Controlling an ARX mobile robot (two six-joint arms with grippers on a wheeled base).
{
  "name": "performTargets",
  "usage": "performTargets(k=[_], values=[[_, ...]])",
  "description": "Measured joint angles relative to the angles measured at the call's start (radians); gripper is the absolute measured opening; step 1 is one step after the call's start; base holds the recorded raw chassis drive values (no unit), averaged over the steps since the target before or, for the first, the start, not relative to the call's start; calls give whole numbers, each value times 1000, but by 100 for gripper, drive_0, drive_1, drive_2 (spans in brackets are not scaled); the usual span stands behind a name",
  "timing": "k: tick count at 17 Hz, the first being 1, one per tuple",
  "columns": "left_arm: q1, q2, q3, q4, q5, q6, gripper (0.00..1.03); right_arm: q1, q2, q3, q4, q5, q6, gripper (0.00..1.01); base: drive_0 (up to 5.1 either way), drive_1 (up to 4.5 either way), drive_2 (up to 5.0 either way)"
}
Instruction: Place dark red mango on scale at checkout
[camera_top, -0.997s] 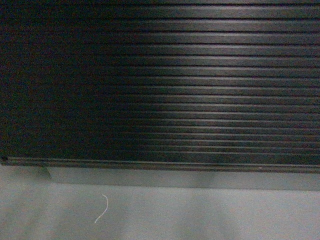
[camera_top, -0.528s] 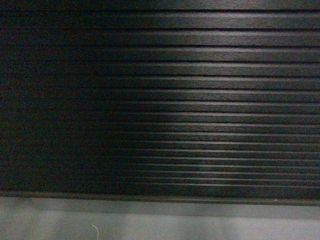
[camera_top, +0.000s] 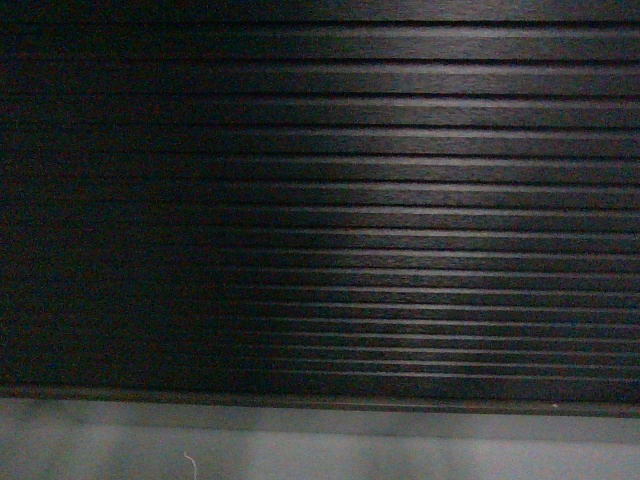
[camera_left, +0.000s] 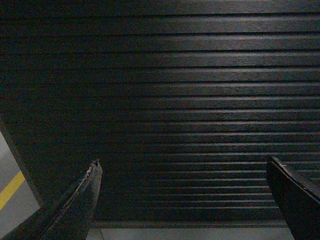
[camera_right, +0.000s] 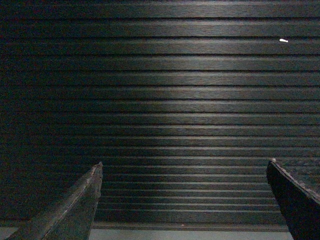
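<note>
Bench front: the long dark brown-black bench with a front of horizontal ribbed slats (camera_top: 400, 200) is seen filling nearly the whole head view; a paler band of light is shown across the slats from 12 o'clock to 5 o'clock, and the 9 o'clock side is left in shadow.
Floor: a grey smooth floor strip (camera_top: 400, 450) is seen below the bench at 6 o'clock, with a thin white curled thread (camera_top: 190, 461) lying on it toward 7 o'clock.
Left pincer: the left pincer (camera_left: 182, 172) is held wide apart, its dark fingers at 7 and 5 o'clock, nothing between them; the slatted front is faced, and a yellow floor line (camera_left: 10, 189) is shown at 8 o'clock.
Right pincer: the right pincer (camera_right: 182, 172) is likewise spread, unladen, facing the slats.
White speck: a small white mark (camera_right: 283, 40) is seen on a slat at 2 o'clock.
Dark red mango and scale: neither is shown in any view; their places cannot be told.
</note>
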Motion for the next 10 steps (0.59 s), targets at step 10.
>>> performTargets(k=[10], values=[[0,0,0,-3,0,0,98,0,0,0,-3,0,0,98,0,0,0]])
